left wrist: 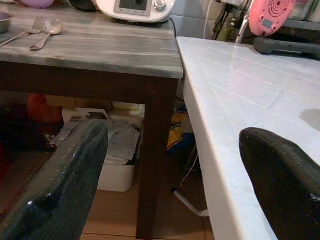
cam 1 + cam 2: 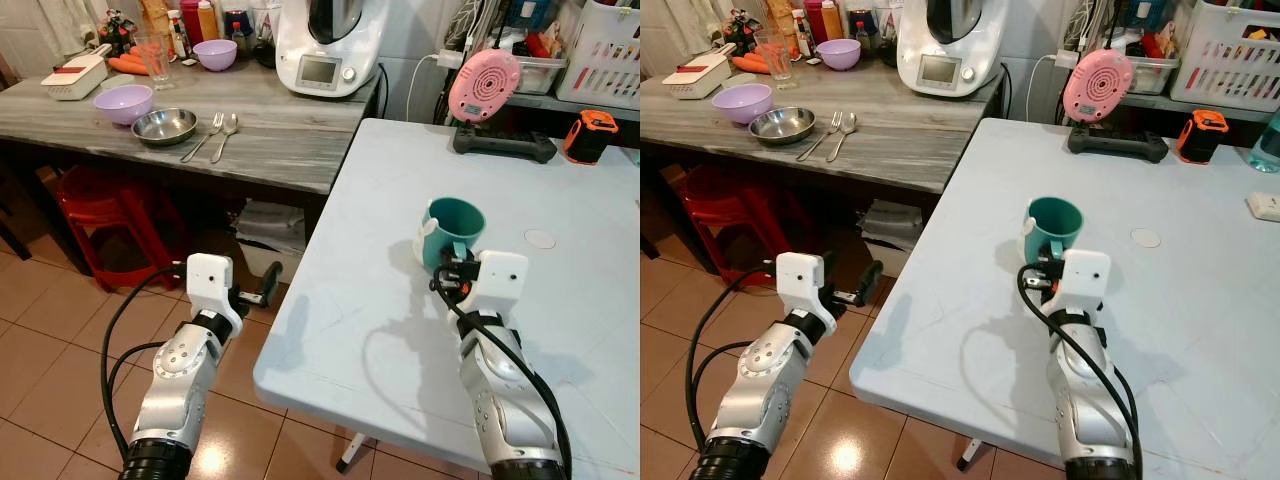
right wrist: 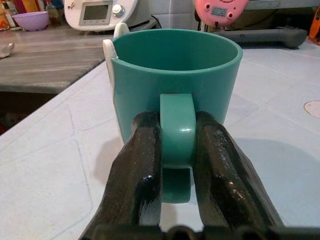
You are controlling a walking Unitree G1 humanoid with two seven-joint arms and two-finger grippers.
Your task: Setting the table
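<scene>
A teal mug [image 2: 452, 226] is held upright above the pale blue table [image 2: 380, 300], near its middle. My right gripper [image 3: 177, 145] is shut on the mug's handle [image 3: 177, 131], one black finger on each side. My left gripper [image 2: 262, 287] hangs open over the floor beside the table's left edge, holding nothing. On the grey wooden counter [image 2: 260, 140] lie a fork [image 2: 206, 134] and a spoon [image 2: 226, 132] side by side, next to a steel bowl [image 2: 164, 125] and a purple bowl [image 2: 123, 102].
A white kitchen machine [image 2: 325, 45] stands at the counter's back. A pink round device [image 2: 484, 86] on a black stand and an orange tool [image 2: 591, 134] sit at the table's far end. A red stool [image 2: 110, 215] is under the counter.
</scene>
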